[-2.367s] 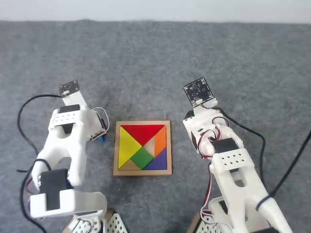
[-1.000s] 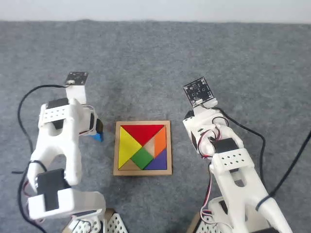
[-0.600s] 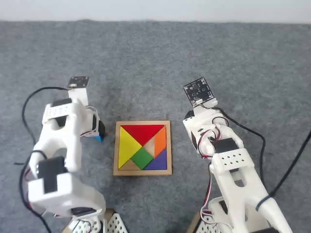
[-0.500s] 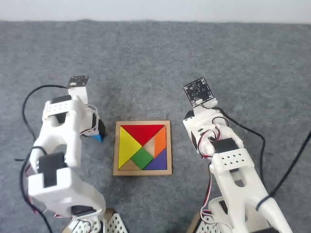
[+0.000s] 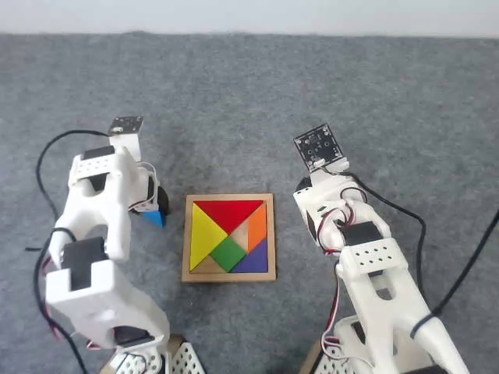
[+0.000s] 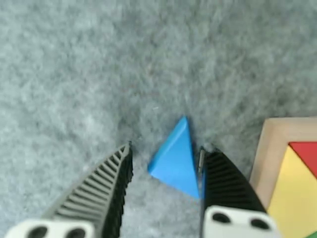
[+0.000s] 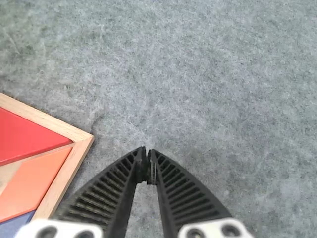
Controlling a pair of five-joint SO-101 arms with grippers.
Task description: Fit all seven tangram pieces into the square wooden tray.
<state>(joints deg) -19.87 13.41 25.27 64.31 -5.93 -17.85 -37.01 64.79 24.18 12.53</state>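
Grey surface; wooden tray mostly filled, bare gaps showing; step in hand: grasping blue triangle, flat just beside tray; left jaws wide, straddling it, unclamped; right jaws pinched together, empty, by tray corner; next: close, lift, rotate into gap.

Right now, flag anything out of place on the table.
The blue triangle lies on the mat beside the tray, not in it, between the open left tool's fingers. Inside the tray, two wood-coloured patches show among the coloured pieces. Nothing else stands out.
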